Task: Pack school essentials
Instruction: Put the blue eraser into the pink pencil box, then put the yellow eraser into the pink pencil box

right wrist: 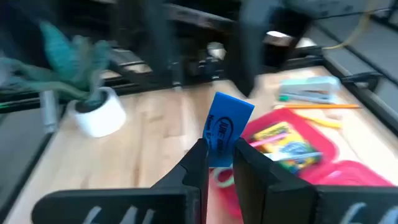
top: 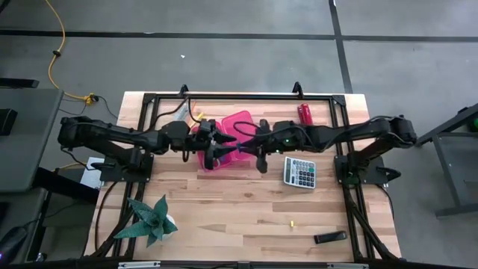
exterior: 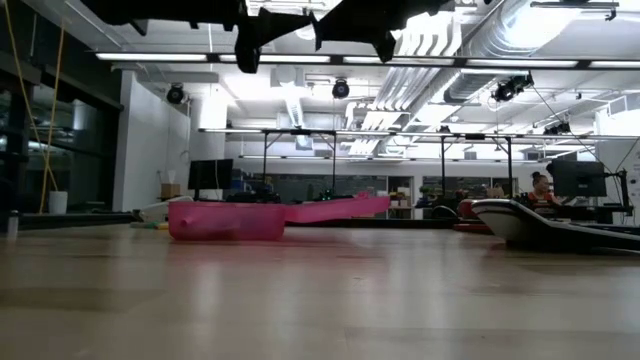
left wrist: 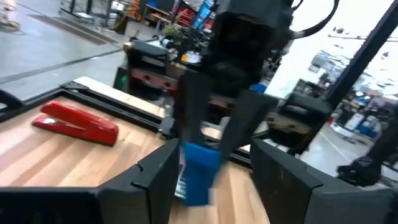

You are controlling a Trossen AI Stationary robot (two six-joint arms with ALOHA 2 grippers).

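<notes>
A blue eraser (right wrist: 225,127) with dark print sits in my right gripper (right wrist: 217,160), above the open pink pencil case (top: 237,123). The case holds the yellow-and-green crayon box (right wrist: 281,142); yellow and orange pencils (right wrist: 318,111) lie beside it. My left gripper (left wrist: 214,157) is open and faces the right one. Its fingers stand on either side of the eraser (left wrist: 199,173) without touching it. In the high view the two grippers meet over the case, left (top: 219,143) and right (top: 252,146). The scissors are barely visible. My right gripper pinches the blue eraser's lower end (right wrist: 219,155) between its two fingers. It comes about level from the table's right. The rest of the eraser sticks out past the fingertips, tilted, lifted clear above the case and table.
A grey calculator (top: 299,172) lies right of the case, and a red stapler (top: 304,113) lies near the far edge. A potted plant (top: 153,220) stands at the near left. A tiny yellow piece (top: 291,223) and a dark bar (top: 329,237) lie near the front right.
</notes>
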